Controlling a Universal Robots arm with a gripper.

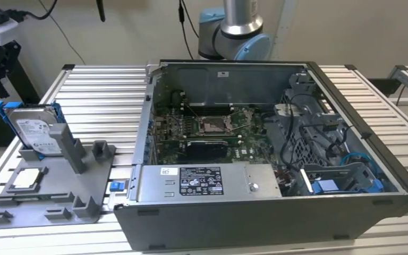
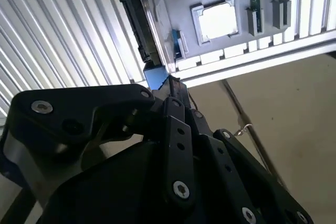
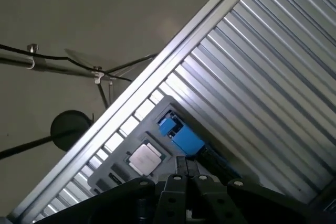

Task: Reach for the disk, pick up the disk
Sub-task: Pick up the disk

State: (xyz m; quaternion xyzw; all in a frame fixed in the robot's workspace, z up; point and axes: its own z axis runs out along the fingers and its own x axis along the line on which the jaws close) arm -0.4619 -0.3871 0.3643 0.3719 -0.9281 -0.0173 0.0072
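Nearest in the second wrist view, the gripper (image 2: pixel 169 88) hangs over the top edge of the disk (image 2: pixel 149 24); I cannot tell whether it is released or clenched. The disk stands on edge in a slot of the grey holder (image 1: pixel 48 199) at the exterior view's left, long axis apparently upright and label facing that camera. Beyond it in the second wrist view, a small chip (image 2: pixel 218 20) lies flat on the holder.

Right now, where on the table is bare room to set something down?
Bare table slats lie between the upright disk and the computer case, behind the grey fixture, and beyond the case at the exterior view's right. The fixture is crowded: disk, chip.
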